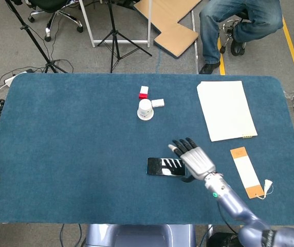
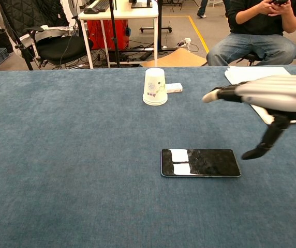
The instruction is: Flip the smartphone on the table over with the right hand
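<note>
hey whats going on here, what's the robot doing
The right robot hand is open, its fingers spread, above the right end of the phone, which lies flat and screen-up on the blue table. From the chest view it has no grip yet; its thumb points down just beside the phone's edge. The flip has not begun. An upturned paper cup and a stack of paper lie farther back.

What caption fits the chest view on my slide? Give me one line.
Right hand hovers open above the right end of the smartphone, an upturned paper cup standing behind on the blue table.
</note>
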